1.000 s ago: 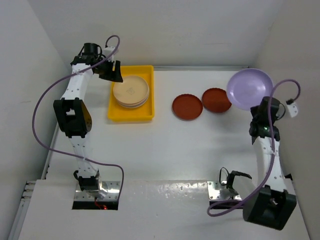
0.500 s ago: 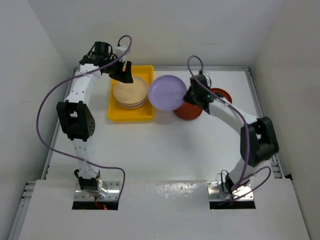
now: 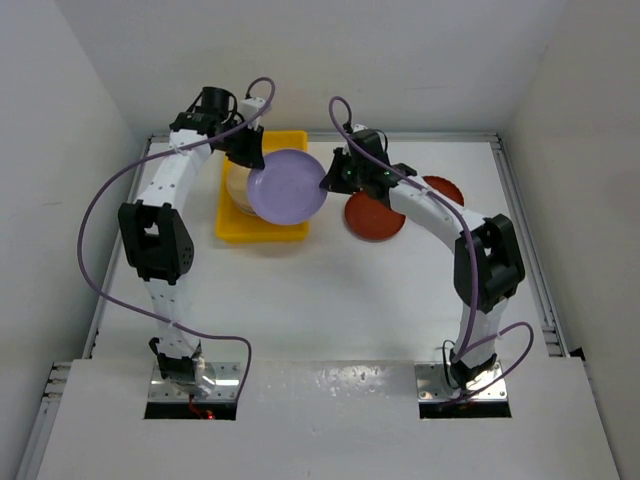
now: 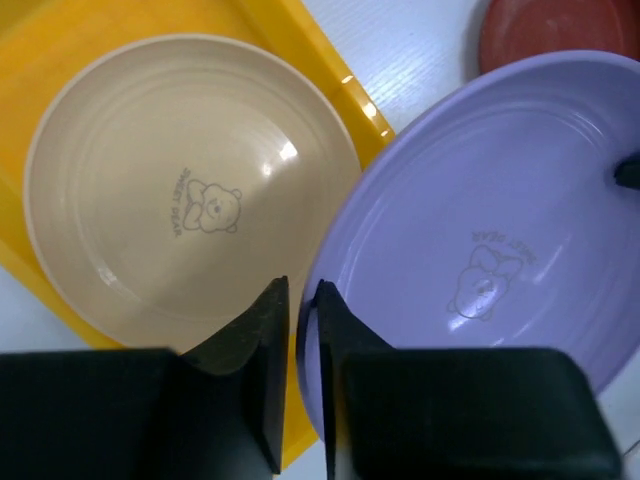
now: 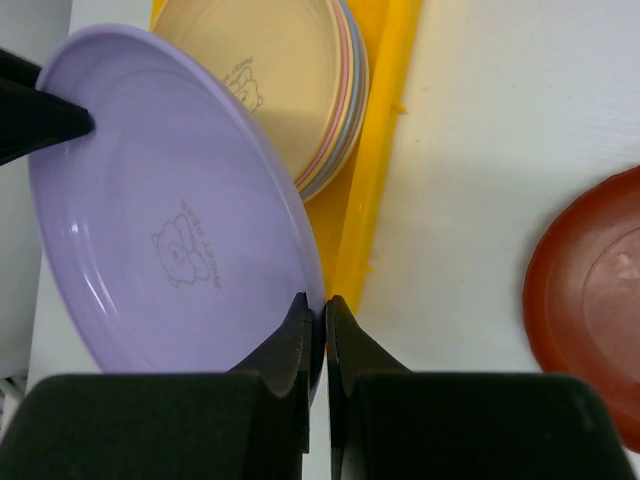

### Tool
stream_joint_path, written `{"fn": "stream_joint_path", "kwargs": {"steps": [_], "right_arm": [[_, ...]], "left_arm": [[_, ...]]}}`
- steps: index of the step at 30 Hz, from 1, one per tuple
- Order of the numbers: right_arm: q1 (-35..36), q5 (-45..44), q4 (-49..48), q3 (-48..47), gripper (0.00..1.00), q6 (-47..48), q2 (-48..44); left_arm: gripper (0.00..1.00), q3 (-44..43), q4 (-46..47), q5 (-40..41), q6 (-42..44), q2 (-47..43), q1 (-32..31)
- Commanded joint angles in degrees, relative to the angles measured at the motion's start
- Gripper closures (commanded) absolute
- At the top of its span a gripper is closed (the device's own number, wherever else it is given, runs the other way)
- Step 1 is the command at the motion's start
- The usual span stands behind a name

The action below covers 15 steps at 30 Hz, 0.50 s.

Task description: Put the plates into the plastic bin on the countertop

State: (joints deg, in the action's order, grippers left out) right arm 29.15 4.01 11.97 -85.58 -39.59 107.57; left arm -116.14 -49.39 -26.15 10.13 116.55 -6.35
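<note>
A lilac plate hangs tilted over the right half of the yellow plastic bin. My right gripper is shut on its right rim. The left gripper straddles the opposite rim, jaws narrow, with a thin gap still showing beside the rim. In the bin lies a stack of plates with a tan plate on top. Two dark red plates rest on the white countertop, right of the bin.
The bin sits at the back left, near the wall and the table's metal edge rail. The right arm reaches across above the nearer dark red plate. Purple cables loop from both arms.
The right arm swung the lilac plate from the far right across to the bin. The left gripper shifted right to the plate's rim and its jaws narrowed.
</note>
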Motion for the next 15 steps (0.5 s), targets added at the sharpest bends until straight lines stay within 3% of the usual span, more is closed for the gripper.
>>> {"fn": "stream_joint_path", "kwargs": {"steps": [1,3,10,12,13,15], "right_arm": [[-0.2,2.2,-4.3,-0.1,1.0,0.6,-1.4],[-0.1,2.6,-5.0,0.0,1.0,0.5,-1.7],[-0.6,2.5,-6.3,0.9,0.99,0.0,-1.6],[-0.9,2.6,-7.1,0.7,0.84,-0.2,-1.1],[-1.0,2.7,-7.1,0.5,0.66,-0.1,-0.8],[-1.3,2.7,-6.8,-1.3,0.51,0.0,-0.1]], "left_arm": [[0.83,1.0,1.3,1.6,0.2,-1.7,0.5],[0.9,1.7,1.3,1.0,0.2,-1.7,0.5],[1.0,1.8,-1.5,-4.1,2.2,-0.6,0.5],[1.0,0.5,-1.5,-4.1,1.6,0.1,1.9],[1.0,-0.4,-1.5,-4.1,-0.2,0.1,2.5],[1.0,-2.8,-1.5,-2.5,-2.4,1.6,4.8]]}}
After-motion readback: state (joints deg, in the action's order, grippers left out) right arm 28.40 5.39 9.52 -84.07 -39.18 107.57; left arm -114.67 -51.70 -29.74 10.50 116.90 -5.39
